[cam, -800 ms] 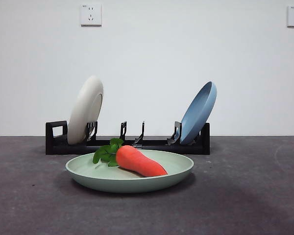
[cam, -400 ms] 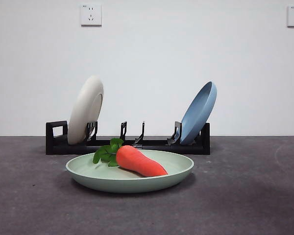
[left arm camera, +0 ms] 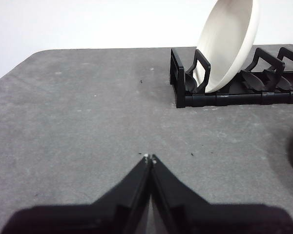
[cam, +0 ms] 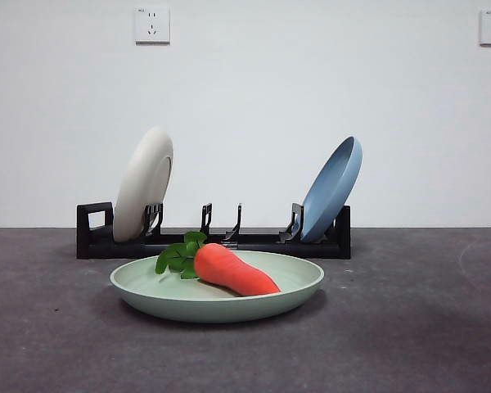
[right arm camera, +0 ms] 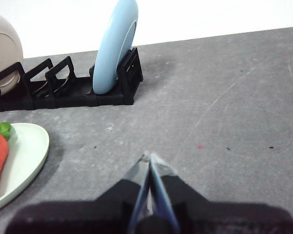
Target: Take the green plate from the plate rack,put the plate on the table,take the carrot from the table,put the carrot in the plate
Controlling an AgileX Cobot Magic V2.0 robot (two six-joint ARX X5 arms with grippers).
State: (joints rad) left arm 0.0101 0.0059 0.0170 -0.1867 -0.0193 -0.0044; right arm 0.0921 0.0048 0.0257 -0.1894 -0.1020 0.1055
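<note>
Carrot (cam: 233, 269) lies in green plate (cam: 216, 295) on desk (cam: 409, 327), at 6 o'clock of plate rack (cam: 213, 239). Left claw (left arm camera: 150, 158) and right claw (right arm camera: 149, 158) pinched closed, empty, well apart from plate. Risk: a low arm sweep nudging the rim, rolling carrot out

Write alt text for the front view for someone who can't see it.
An orange carrot lies in a green plate on a dark grey table. Behind it, a black plate rack holds a white plate and a blue plate upright.

plain white wall (cam: 254, 98), two wall sockets (cam: 151, 24)
</note>
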